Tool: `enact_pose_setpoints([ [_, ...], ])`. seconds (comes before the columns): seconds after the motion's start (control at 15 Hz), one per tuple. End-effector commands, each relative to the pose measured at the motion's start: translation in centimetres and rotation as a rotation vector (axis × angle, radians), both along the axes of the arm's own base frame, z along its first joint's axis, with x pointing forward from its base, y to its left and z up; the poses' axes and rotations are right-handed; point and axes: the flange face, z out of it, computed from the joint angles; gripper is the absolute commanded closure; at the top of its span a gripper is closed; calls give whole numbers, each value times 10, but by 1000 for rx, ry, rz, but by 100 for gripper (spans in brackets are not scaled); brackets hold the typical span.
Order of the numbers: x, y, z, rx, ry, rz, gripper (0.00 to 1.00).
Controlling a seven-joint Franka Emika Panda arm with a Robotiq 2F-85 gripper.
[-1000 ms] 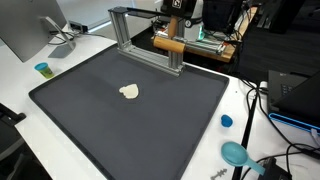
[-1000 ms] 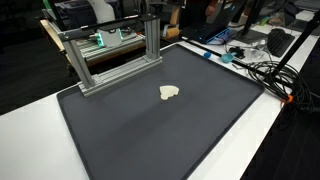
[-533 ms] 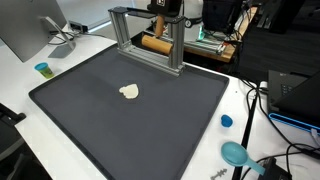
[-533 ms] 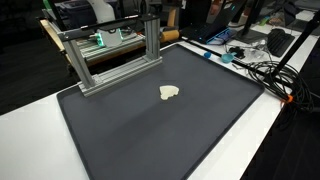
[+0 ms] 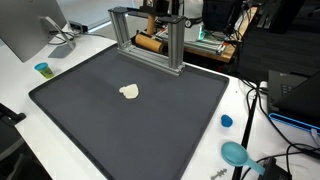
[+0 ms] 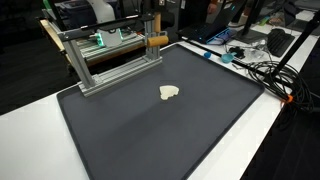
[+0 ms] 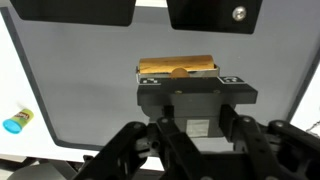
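My gripper [image 7: 190, 88] is shut on a tan wooden cylinder [image 7: 178, 67], held level. In both exterior views the gripper [image 5: 157, 30] [image 6: 153, 28] hangs high over the dark mat [image 5: 100, 120] [image 6: 150, 130], in front of the aluminium frame [image 5: 177, 45] [image 6: 120, 72]. The cylinder [image 5: 149, 43] [image 6: 157, 41] shows in front of the frame, above the table. A small cream-coloured lump [image 5: 129, 92] [image 6: 169, 92] lies alone on the mat, well in front of the frame and apart from the gripper.
A small blue cup [image 5: 42, 69] and a monitor [image 5: 28, 25] stand beside the mat. A blue cap [image 5: 227, 121], a teal object [image 5: 236, 153] and cables [image 6: 262, 70] lie on the white table. Equipment crowds the space behind the frame.
The gripper has carried the tan cylinder sideways in front of the frame, from the frame's near post towards the middle of its opening. The cream lump has not moved.
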Motion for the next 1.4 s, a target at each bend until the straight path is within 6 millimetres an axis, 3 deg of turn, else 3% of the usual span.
enact_pose_setpoints([
  [0.0,-34,-20,-6,45,-101,30,78],
  [0.27,-60,-36,-9,49,-77,48,78],
  [0.8,-91,-37,8,75,7,48,78],
  [1.33,-91,-38,-10,99,70,5,78],
])
